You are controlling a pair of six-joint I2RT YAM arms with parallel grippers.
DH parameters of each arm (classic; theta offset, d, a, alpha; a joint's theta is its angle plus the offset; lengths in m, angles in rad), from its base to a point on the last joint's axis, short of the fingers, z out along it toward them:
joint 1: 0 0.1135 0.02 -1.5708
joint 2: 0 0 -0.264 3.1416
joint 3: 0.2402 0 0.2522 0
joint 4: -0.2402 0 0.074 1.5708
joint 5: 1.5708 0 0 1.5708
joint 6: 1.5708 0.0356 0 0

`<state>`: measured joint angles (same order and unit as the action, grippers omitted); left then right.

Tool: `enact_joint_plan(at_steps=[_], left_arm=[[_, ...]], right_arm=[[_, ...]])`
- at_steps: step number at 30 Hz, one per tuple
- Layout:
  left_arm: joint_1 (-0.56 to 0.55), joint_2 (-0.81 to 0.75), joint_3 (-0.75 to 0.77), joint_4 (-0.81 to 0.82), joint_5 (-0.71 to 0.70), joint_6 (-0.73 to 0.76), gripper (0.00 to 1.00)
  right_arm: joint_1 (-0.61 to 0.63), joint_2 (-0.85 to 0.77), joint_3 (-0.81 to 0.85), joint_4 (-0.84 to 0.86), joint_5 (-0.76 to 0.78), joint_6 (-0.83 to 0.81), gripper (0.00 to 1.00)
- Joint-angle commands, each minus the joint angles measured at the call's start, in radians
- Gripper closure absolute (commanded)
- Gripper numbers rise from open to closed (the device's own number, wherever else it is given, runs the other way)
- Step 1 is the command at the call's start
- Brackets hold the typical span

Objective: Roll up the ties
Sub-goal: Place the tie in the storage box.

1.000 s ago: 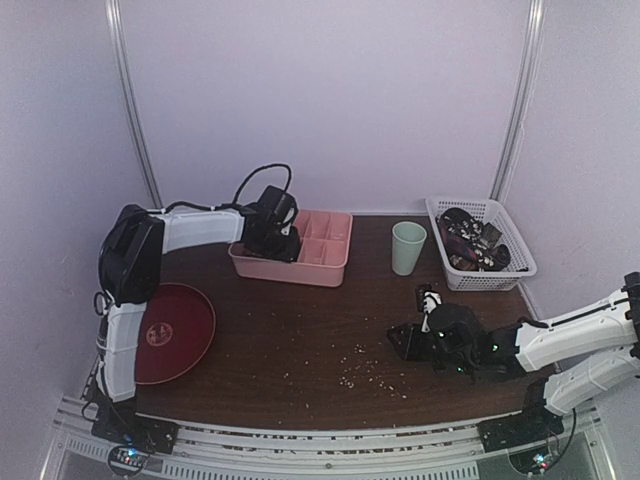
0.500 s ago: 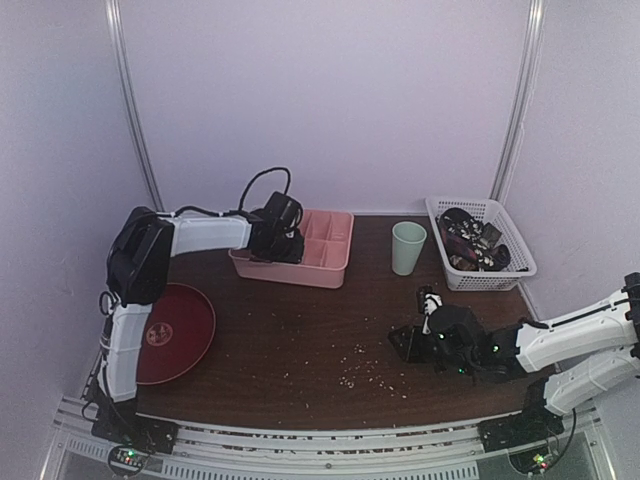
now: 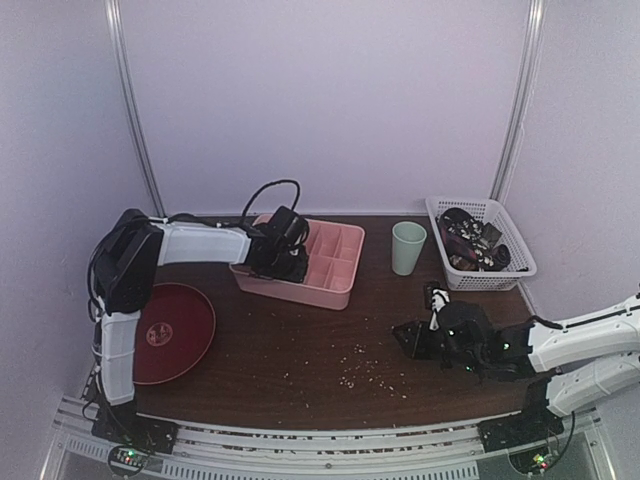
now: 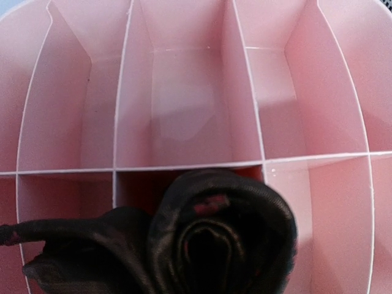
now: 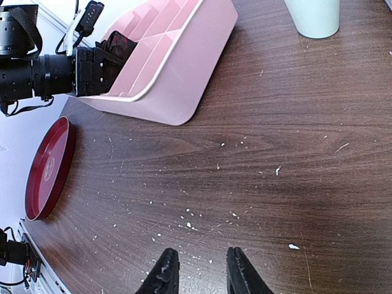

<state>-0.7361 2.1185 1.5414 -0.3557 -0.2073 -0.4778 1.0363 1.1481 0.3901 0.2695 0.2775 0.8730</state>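
Left end effector (image 3: pixel 284 262): closed partway on rolled tie (image 4: pixel 220 239), a dark coil with maroon flecks, lodged in a middle compartment of pink divided tray (image 3: pixel 335 288). Right end effector (image 5: pixel 200 254): fingers slightly apart, holding nothing, low over bench (image 5: pixel 275 153). Further ties (image 3: pixel 470 242): heaped in white basket (image 3: pixel 525 262), far right.

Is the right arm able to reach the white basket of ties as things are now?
Probably yes: the white basket is at the right rear, only bare table lies between, and the right end effector is open and empty.
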Motion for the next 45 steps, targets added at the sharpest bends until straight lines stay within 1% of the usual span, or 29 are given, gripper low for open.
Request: enact_joint_plan(at_steps=[1,6,10,12,15,19,22,33,38,43,45], left_arm=[[-0.019,0.088,-0.015,-0.175,0.050,0.028,0.78],[-0.019,0.124,0.031,-0.205,0.080,0.032,0.72],[-0.024,0.100,0.035,-0.228,0.074,0.028,0.69],[-0.028,0.094,0.044,-0.248,0.082,0.025,0.66],[-0.029,0.082,0.041,-0.261,0.108,0.020,0.64],[-0.031,0.082,0.049,-0.289,0.115,0.016,0.56],[-0.031,0.077,0.055,-0.300,0.098,0.014,0.54],[-0.034,0.075,0.130,-0.328,0.118,0.009,0.45],[-0.034,0.075,0.132,-0.327,0.126,0.011,0.44],[-0.034,0.076,0.139,-0.327,0.128,0.020,0.52],[-0.034,0.076,0.141,-0.327,0.120,0.019,0.52]], right_arm=[[-0.002,-0.024,-0.003,-0.032,0.034,0.017,0.71],[-0.002,-0.027,-0.002,-0.033,0.040,0.014,0.71],[-0.002,-0.028,-0.003,-0.032,0.035,0.013,0.71],[-0.002,-0.031,-0.006,-0.032,0.039,0.011,0.71],[-0.002,-0.035,-0.015,-0.034,0.045,0.010,0.71],[-0.002,-0.043,-0.033,-0.032,0.060,0.017,0.71],[-0.002,-0.062,-0.044,-0.033,0.062,0.015,0.71],[-0.002,-0.133,-0.052,-0.071,0.079,0.006,0.71],[-0.002,-0.139,-0.057,-0.075,0.085,0.003,0.71],[-0.002,-0.128,-0.052,-0.078,0.085,0.003,0.71],[-0.002,-0.127,-0.048,-0.077,0.084,0.002,0.71]])
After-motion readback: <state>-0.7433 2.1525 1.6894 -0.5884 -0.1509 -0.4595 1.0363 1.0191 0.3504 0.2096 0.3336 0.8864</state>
